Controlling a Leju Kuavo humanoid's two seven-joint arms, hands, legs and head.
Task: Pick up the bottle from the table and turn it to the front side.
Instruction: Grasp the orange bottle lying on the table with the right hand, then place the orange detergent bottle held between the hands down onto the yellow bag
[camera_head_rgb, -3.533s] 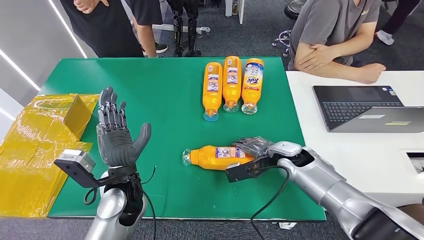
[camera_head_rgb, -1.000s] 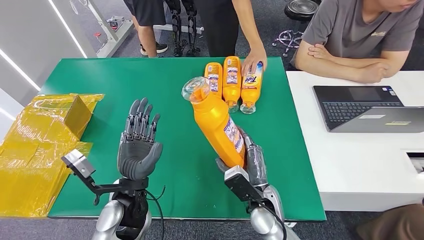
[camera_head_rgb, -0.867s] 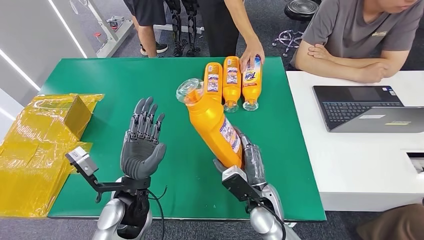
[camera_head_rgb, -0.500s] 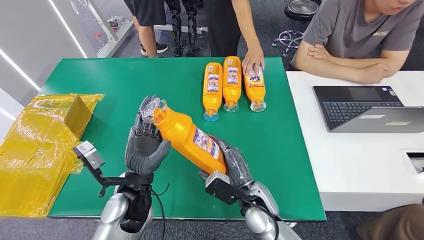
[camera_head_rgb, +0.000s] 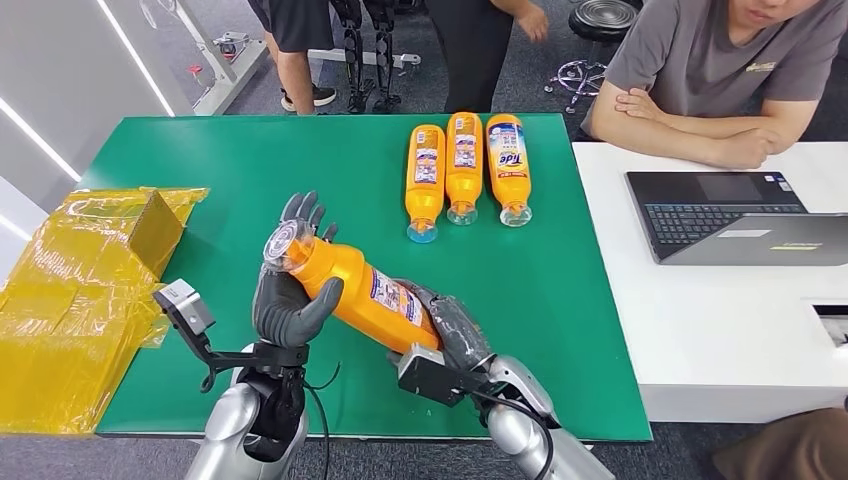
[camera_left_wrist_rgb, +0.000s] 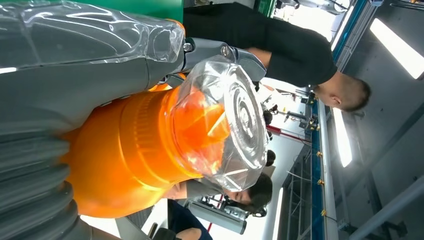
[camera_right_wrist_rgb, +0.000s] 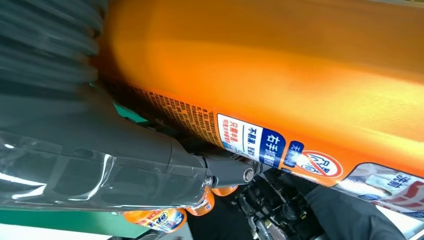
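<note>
Bottle (camera_head_rgb: 350, 290) between both hands, apparently gripped.

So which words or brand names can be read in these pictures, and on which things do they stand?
"Tide": on the label of the rightmost lying bottle of the three.
Label on the held bottle: Chinese print, including "右手".
Labels on the other two lying bottles: too small to read.

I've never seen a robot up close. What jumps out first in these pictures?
The big orange plastic bottle with a clear cap stands out: it is lifted over the green table, its base held by the right hand and its neck resting in the left hand. Beyond it, three similar orange bottles lie side by side near the table's far edge. A person in a grey shirt sits alongside with folded arms.
</note>
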